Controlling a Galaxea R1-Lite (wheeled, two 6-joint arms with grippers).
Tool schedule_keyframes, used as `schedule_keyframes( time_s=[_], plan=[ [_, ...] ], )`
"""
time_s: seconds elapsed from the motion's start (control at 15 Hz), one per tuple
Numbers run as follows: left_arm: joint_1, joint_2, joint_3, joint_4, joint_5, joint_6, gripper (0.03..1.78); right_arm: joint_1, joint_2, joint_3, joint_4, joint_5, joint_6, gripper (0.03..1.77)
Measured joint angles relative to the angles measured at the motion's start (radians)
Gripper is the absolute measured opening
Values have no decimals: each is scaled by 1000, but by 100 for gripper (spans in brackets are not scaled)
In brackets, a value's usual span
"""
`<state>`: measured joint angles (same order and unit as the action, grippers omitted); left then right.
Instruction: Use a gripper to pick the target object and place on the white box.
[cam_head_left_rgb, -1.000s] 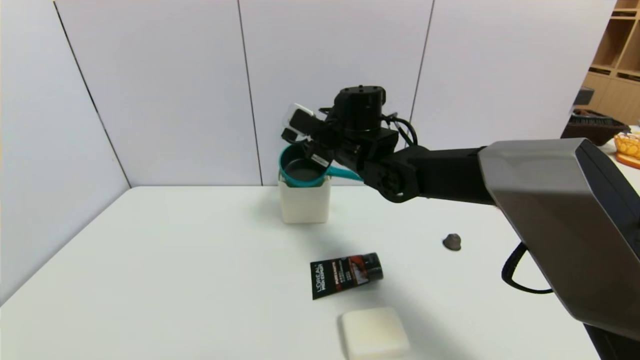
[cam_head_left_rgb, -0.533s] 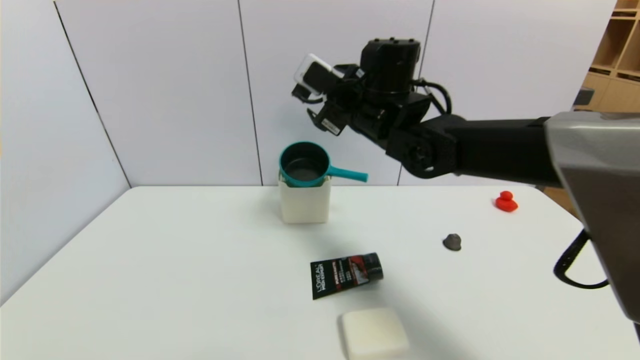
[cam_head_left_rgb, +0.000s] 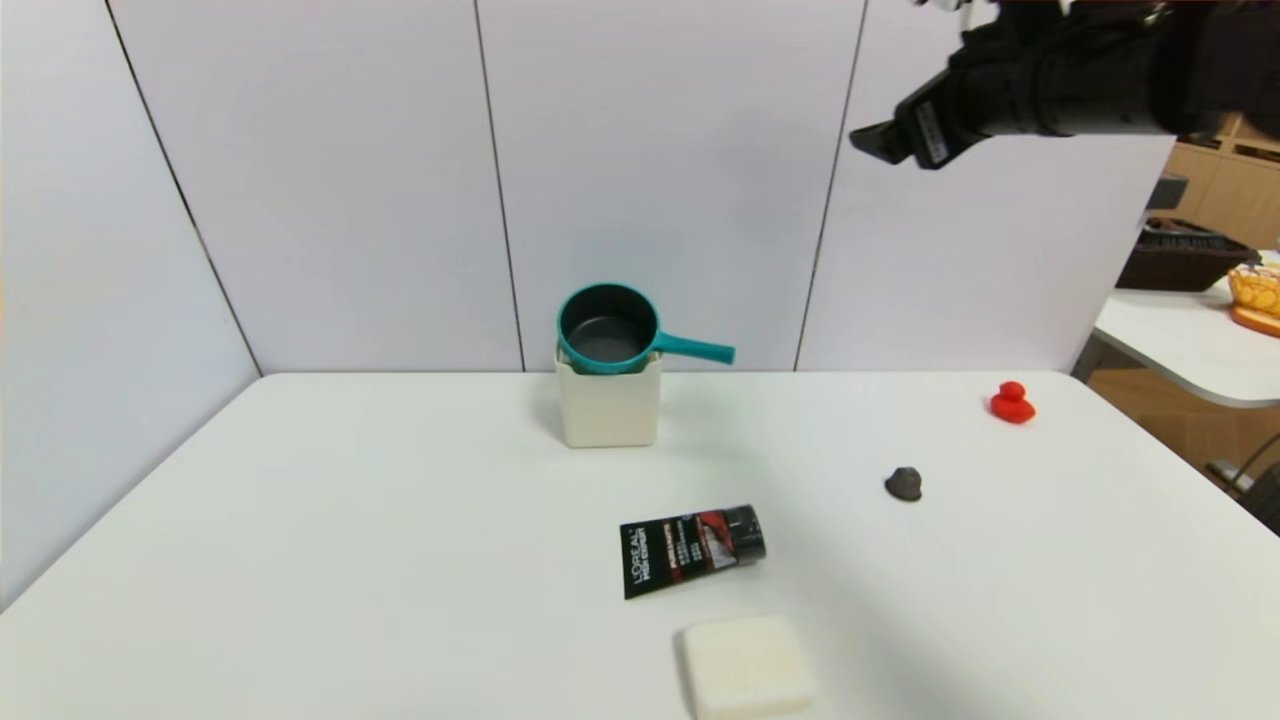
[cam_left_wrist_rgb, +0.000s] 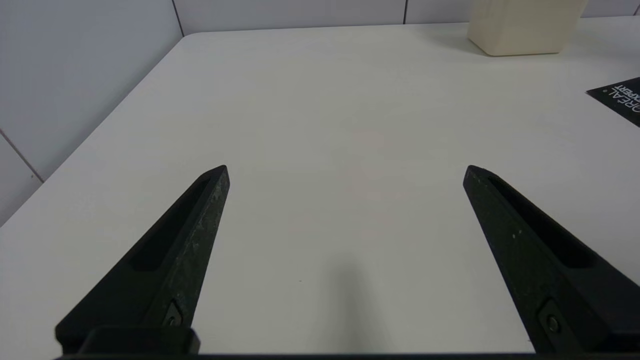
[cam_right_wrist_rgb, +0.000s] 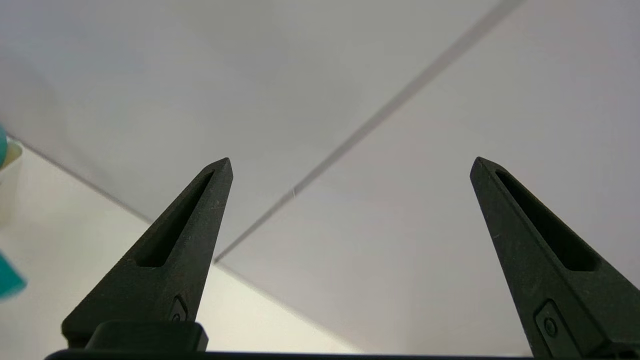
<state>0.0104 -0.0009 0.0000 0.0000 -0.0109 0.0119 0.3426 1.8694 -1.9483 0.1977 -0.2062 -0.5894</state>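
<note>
The right gripper (cam_right_wrist_rgb: 351, 159) hangs high right of the white box (cam_head_left_rgb: 610, 405), fingers wide apart and empty. The left gripper (cam_left_wrist_rgb: 346, 167), fingers apart too, shows only in its wrist view, above bare tabletop (cam_left_wrist_rgb: 340, 125). The teal saucepan (cam_head_left_rgb: 608, 330) (dark inside, nothing in it) sits on the box's rim, handle pointing right, near the table's back edge.

Likely a lab or test booth: plain white panels (cam_head_left_rgb: 660, 180) stand behind and below the raised right gripper (cam_head_left_rgb: 880, 142), beyond a white surface (cam_head_left_rgb: 400, 520)
</note>
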Motion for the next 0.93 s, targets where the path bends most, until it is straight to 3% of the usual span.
schedule_keyframes(
  time_s=[0.2,0.33,0.6,0.93],
  plan=[
    [0,0,0,0,0,0,169,-98,-130,21,232,1,234,167],
    [0,0,0,0,0,0,169,-144,-207,82,287,2,309,168],
    [0,0,0,0,0,0,169,-206,-390,273,242,27,376,169],
    [0,0,0,0,0,0,169,-298,-680,584,49,160,411,169]
  ],
)
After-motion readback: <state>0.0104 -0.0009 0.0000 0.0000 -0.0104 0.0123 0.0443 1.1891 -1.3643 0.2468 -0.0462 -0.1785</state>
